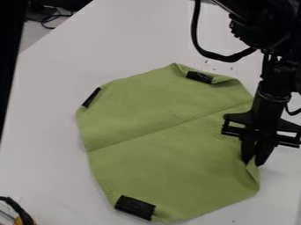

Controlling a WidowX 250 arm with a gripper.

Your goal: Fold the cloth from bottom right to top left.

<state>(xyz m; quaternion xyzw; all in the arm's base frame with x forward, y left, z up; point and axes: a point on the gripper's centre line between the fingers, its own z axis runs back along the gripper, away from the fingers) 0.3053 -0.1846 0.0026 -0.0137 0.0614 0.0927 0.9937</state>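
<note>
Well, at lower right of the frame the gripper (pixel 253 162) pinches the green cloth (pixel 164 132) by its edge, raised between the fingertips.

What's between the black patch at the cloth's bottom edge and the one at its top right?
Just green cloth, crossed by a slanting crease, in the camera view.
</note>
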